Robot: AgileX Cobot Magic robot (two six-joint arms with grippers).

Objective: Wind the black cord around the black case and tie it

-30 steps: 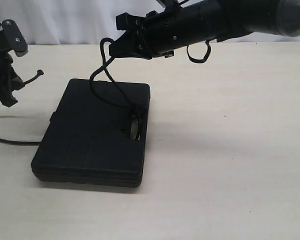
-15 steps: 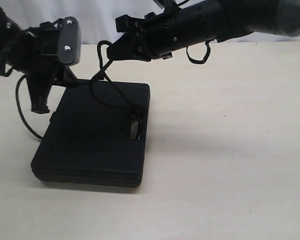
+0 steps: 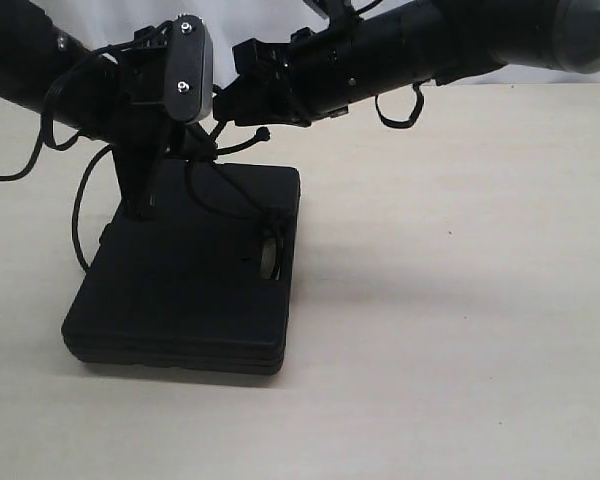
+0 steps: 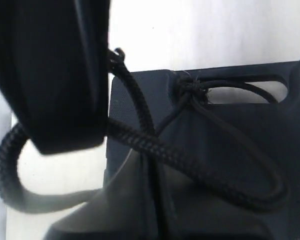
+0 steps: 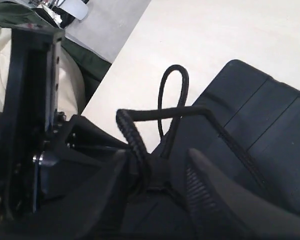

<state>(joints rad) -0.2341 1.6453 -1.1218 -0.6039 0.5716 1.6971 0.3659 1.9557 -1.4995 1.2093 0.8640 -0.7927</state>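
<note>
**Supervisor:** Left side first.

**Operator:** My left pincer (image 3: pixel 160 175) hangs over the far left corner of the flat, rectangular matte black plastic case (image 3: pixel 180 290), pointing down. It is clenched on the thin black braided cord (image 4: pixel 190 167). In my left wrist view the cord comes out from under one broad black finger (image 4: pixel 55 75) and runs across the case top. Left of the case, a slack loop of the cord hangs in an arc beside the case's left edge.

**Supervisor:** The case itself?

**Operator:** It lies flat on the pale beige table (image 3: pixel 460 300), left of centre in the exterior view. Its handle cut-out (image 4: pixel 240 95) is at the right edge. A small knot (image 4: pixel 190 89) in the cord sits at one end of the cut-out, and a strand passes through the opening.

**Supervisor:** Between the arms?

**Operator:** A knobbed cord tip (image 3: pixel 264 133) sticks out in the air between the two pincers, above the case's far edge.

**Supervisor:** Right side?

**Operator:** My right pincer (image 5: pixel 157 154) reaches in from the upper right and hangs over the far right part of the case, close to the left pincer. I cannot tell whether the two touch. The cord rises from the case to it and runs down between its two fingers (image 5: pixel 210 200). My right wrist view shows space on either side of the cord there, so I cannot tell whether this pincer is gripping the cord or only carrying it.
</note>
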